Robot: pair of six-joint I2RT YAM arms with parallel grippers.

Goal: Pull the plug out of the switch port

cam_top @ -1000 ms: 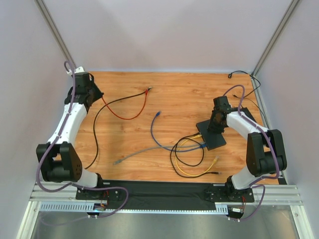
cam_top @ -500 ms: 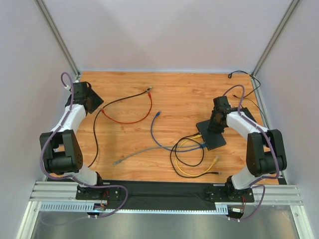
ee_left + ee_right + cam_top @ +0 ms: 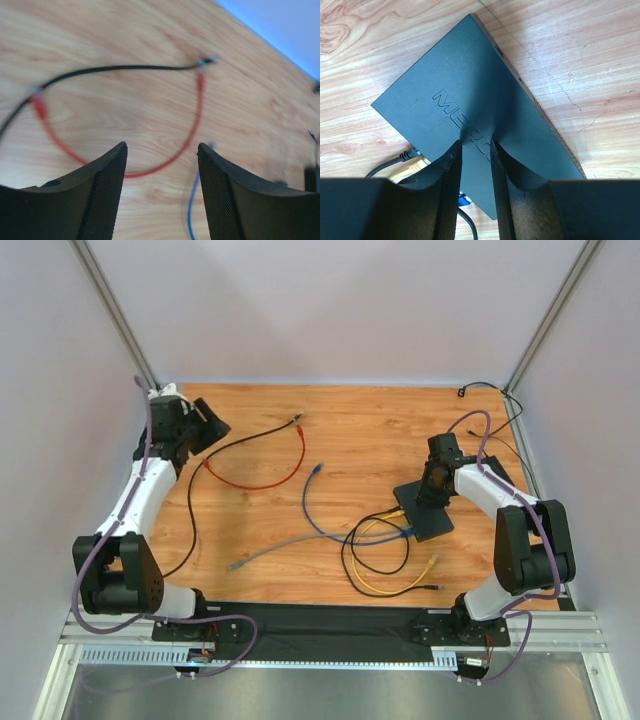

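Spreading its fingers above the loose red cable (image 3: 197,115), the left gripper (image 3: 161,150) is now pinching nothing.
Right gripper (image 3: 475,146), fingers narrowly apart, is pinning the black switch (image 3: 470,85); the yellow plug (image 3: 413,166) is sitting in its switch port (image 3: 420,154), unpulled.

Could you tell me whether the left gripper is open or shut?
Open: the left gripper has its fingers apart, red cable visible between them.

Both arms are the same build as far as we can see: left arm (image 3: 135,500) and right arm (image 3: 497,502) have white link shells and chunky black joint housings. A purple cable (image 3: 149,430) loops along each. Left gripper (image 3: 161,150) fingers are black, curved, mesh-textured inside; right gripper (image 3: 475,145) fingers are black with a rougher matte surface.
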